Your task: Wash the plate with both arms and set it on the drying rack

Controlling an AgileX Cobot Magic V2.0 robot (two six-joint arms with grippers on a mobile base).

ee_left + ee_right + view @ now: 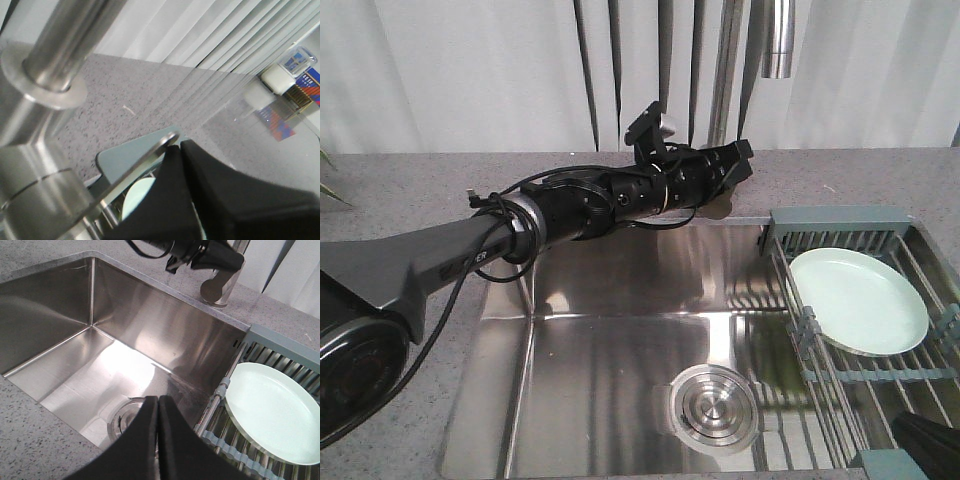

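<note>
Resting face-up on the drying rack [880, 345]: one pale mint-green plate [858, 300], tilted slightly, nothing on its face. The rack of thin metal wires with grey-green end pieces spans the right side of the sink basin [610, 350] and carries only the plate.

Sink basin: stainless steel, rectangular, set into a grey speckled table [410, 195]. Contents: a round steel drain cover [712, 403] on the floor; no dishes inside.

Left arm [570, 215]: black, cabled, stretched across the back edge of the basin toward the faucet [725, 75]. Left end effector [735, 165]: beside the faucet base, well apart from the plate; the left wrist view shows one dark finger [225, 200] next to the steel faucet column and a thin metal lever [145, 160], and the end effector is clenched.

Right end effector [158, 435]: low in the right wrist view, fingers pressed together, clenched on nothing, above the rack's near end and apart from the plate.
</note>
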